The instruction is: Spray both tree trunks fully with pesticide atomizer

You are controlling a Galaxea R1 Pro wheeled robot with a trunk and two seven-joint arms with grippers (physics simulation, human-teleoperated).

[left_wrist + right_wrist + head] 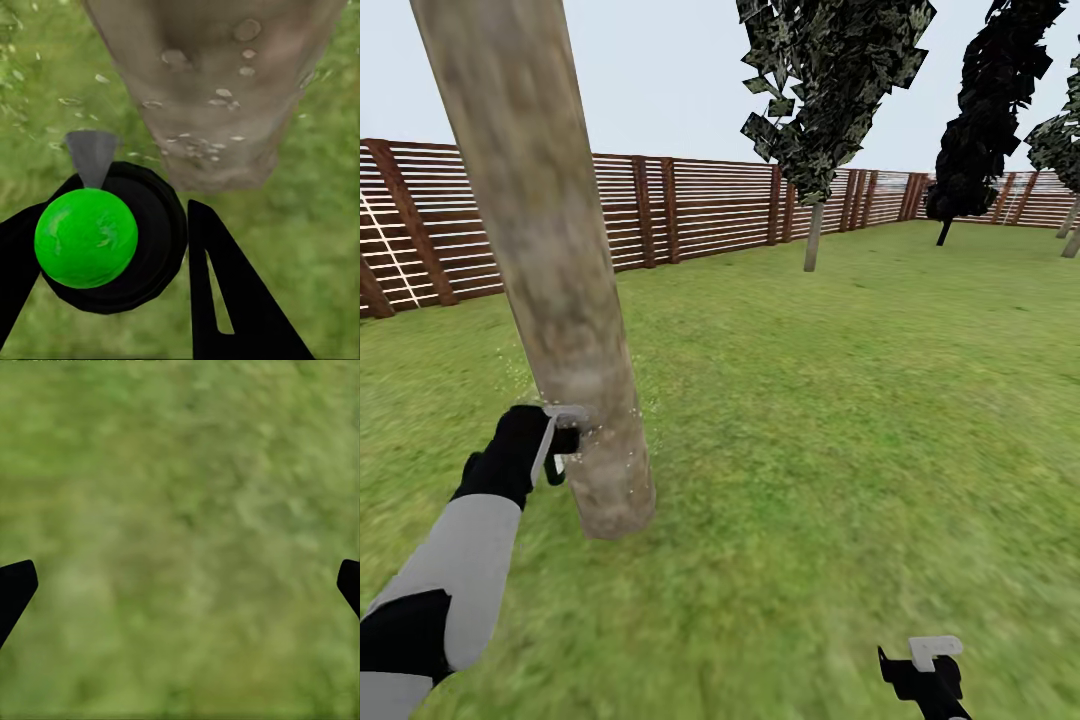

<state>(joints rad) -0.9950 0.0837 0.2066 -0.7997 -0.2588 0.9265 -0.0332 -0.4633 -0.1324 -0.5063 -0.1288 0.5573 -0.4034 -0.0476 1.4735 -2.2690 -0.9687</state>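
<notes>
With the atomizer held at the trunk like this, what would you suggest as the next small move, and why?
Probably raise the left gripper a little while spraying. It holds the atomizer close to the base of the tree trunk, and the whitish pesticide specks cluster on the lower bark, while the bark higher up looks bare in the head view.

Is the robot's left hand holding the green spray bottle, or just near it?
Touching. In the left wrist view, the left hand's black fingers press both sides of the atomizer.

No text, label, brand, number or sign can be read anywhere.
</notes>
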